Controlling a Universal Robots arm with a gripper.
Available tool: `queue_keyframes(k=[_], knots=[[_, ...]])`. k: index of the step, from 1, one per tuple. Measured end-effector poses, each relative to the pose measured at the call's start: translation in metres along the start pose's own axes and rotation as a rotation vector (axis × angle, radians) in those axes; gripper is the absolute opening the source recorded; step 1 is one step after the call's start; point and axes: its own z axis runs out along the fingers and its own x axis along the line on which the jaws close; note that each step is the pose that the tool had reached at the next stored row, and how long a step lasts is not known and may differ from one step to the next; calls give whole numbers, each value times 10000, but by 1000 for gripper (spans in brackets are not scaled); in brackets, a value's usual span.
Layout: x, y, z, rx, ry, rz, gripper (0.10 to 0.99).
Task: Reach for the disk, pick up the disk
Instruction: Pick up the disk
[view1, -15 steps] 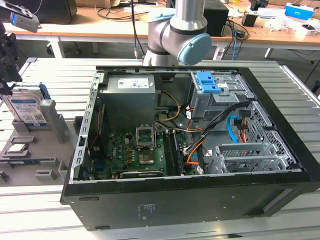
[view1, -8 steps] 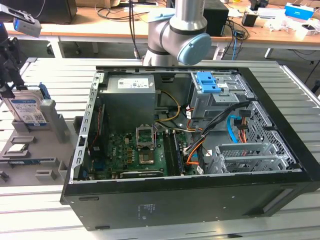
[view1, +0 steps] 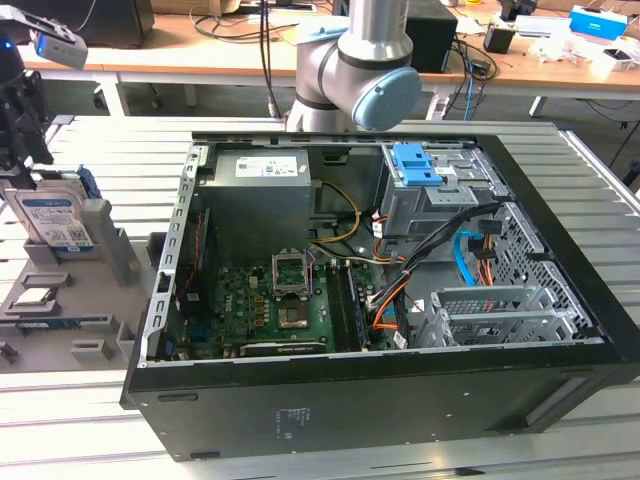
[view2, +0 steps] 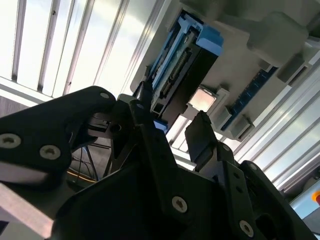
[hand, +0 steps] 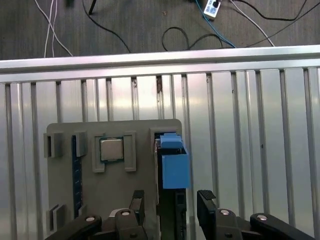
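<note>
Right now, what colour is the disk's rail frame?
Blue; the disk shows best in the first wrist view.

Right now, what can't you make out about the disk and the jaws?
Contact: in the first wrist view the jaws stand apart on either side of the disk, but the picture's edge cuts them off, so touch is unclear.
Disk's lower part: in the exterior view it sits inside the grey holder.
Disk's near end: in the second wrist view the jaws' dark links cover it.
Label print: too small in the exterior view.

The disk (view1: 52, 220) stands upright in a grey holder (view1: 108, 250); tool (view1: 28, 150) seemingly just above.
</note>
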Motion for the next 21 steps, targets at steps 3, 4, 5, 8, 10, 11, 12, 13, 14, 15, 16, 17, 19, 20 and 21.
queue_keyframes(k=[3,4,5,8,10,11,12,13,14,15,16,17,19,20,21], knots=[[-5,56,41,2,0,-125,545],[-5,85,60,1,-3,-180,545],[-6,111,81,2,-5,-236,545],[-4,139,144,0,-4,-388,545],[-5,146,188,2,0,-507,545],[-5,152,207,1,3,-561,545],[-5,157,224,1,5,-613,545],[-4,161,236,2,6,-646,545],[-4,168,256,1,8,-698,545],[-3,170,279,1,9,-735,545],[-4,170,307,1,10,-745,545],[-4,169,325,1,10,-748,545],[-4,167,368,2,10,-750,545],[-4,167,377,1,10,-750,545],[-4,167,380,-1,12,-750,545]])
